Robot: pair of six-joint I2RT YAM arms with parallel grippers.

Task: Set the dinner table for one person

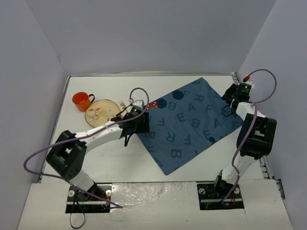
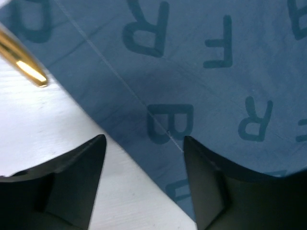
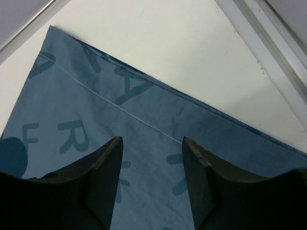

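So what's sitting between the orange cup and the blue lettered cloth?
A round wooden plate, in the top view; the left end effector sits over the left edge of the blue cloth.

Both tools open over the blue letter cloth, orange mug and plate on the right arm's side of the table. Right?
Not quite. The orange mug and plate sit on the left arm's side of the dinner table, as the top external view shows. The rest holds: left tool and right tool are both open over the blue letter cloth.
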